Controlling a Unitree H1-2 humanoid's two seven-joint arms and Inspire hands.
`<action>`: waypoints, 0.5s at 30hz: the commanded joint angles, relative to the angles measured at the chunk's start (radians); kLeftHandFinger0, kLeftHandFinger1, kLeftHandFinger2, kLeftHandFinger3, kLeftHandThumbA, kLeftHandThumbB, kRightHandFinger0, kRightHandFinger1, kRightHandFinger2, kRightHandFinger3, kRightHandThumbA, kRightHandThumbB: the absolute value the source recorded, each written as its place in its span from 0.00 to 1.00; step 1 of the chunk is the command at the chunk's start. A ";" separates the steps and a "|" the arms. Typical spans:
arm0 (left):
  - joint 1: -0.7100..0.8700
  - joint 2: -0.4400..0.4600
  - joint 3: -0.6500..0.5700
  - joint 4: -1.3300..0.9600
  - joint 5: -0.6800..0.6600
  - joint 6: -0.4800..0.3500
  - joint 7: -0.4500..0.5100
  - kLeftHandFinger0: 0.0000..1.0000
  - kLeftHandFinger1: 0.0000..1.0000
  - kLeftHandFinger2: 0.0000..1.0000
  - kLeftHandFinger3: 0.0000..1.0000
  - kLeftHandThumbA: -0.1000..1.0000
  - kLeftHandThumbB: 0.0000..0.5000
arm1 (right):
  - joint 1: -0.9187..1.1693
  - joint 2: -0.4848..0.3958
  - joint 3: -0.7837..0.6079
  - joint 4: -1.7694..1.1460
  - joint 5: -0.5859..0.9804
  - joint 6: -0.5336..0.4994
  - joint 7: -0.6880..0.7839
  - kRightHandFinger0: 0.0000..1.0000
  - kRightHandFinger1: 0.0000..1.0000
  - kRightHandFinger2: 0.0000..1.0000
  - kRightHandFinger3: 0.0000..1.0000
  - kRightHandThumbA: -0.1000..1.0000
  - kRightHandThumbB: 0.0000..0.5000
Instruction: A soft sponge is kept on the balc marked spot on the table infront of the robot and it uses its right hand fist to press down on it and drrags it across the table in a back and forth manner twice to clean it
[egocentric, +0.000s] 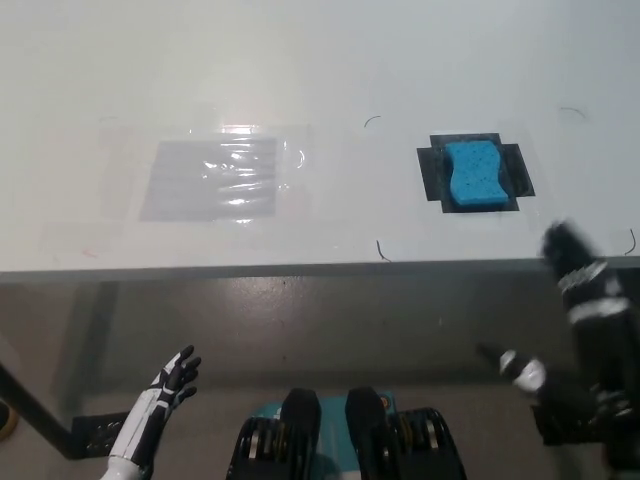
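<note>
Head view looks steeply down on a white, smooth-topped table (330, 60) whose near edge runs across the middle of the picture. On the right part of the tabletop lies a bright blue, soft-looking sponge with pinched-in sides (474, 174), resting flat on a black taped mark shaped like a rough cross (433, 172); black corners and strips of that mark show around the sponge on all sides. Nothing touches the sponge. To the left, well apart from it, a clear, shiny plastic sheet over a pale grey rectangle (215, 178) lies flat on the table and catches a bright glare. A few thin dark pen-like curves (381, 250) mark the white surface near the sponge's spot and close to the near edge.

Below the table's edge, the black right hand (566, 250) rises at the right side of the picture, nearer than the sponge and to its right, apart from it. It is blurred, and I cannot tell whether its fingers are clenched or spread. Its black arm with light bands comes up from the lower right corner.

White left hand (172, 382) rests at the lower left, below the table edge and well away from the sponge, its dark-tipped fingers spread apart and holding nothing.

Brownish-grey floor (330, 320) shows beneath the table.
</note>
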 joint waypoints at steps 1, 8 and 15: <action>-0.013 0.018 0.002 -0.020 0.000 -0.064 -0.022 1.00 1.00 1.00 1.00 1.00 0.98 | -0.198 -0.059 -0.070 -0.206 0.134 0.108 -0.035 1.00 1.00 1.00 1.00 1.00 0.85; -0.019 0.019 0.003 -0.010 -0.006 -0.062 -0.032 1.00 1.00 1.00 1.00 1.00 1.00 | -0.493 -0.027 -0.138 -0.120 0.092 0.223 -0.113 0.93 1.00 1.00 1.00 1.00 0.86; -0.019 0.015 0.003 -0.012 -0.007 -0.068 -0.030 1.00 1.00 1.00 1.00 1.00 0.99 | -0.725 0.001 -0.177 0.055 0.204 0.404 -0.139 0.00 0.00 0.00 0.00 1.00 0.56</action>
